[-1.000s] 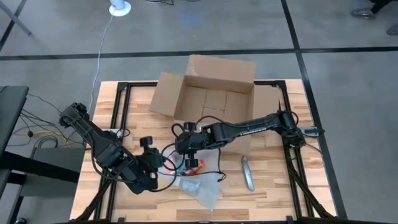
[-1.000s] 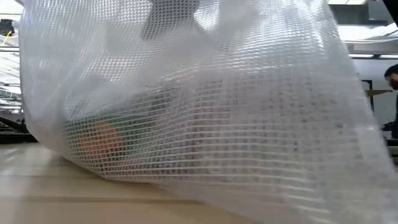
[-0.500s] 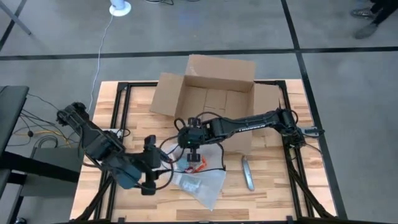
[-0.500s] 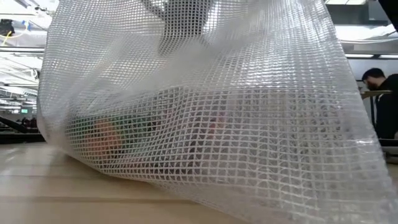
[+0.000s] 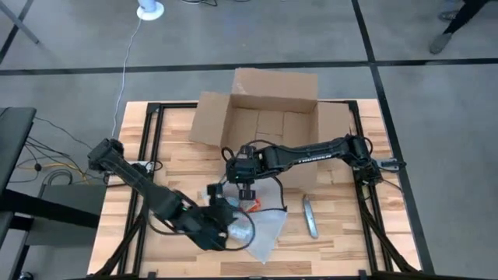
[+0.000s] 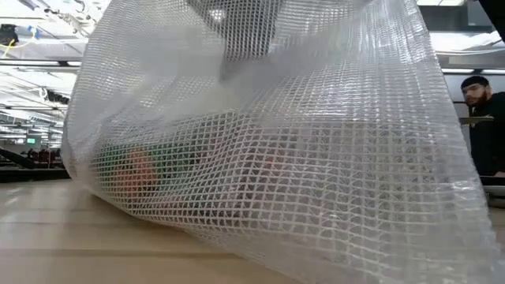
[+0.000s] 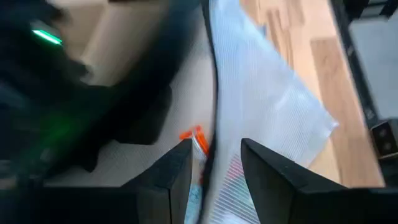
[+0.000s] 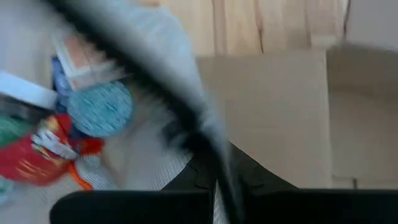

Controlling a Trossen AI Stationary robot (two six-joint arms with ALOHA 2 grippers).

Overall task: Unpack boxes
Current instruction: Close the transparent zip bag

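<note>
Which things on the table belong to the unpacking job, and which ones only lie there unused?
Belonging to the job:
- cardboard box, open, at the far side of the table
- clear mesh bag with packets inside
- left hand at the bag
- right hand at the bag's edge

Only lying there:
- grey oblong tool on the wood, right of the bag

A: Grey floor [image 5: 70,39] all round the table [image 5: 342,225], dark lines crossing it behind the table.

B: White fan base [image 5: 149,10] beyond the table's far-left corner, cord trailing down. Dark cabinet [image 5: 15,148] left of the table, person [image 6: 481,126] standing far right.
</note>
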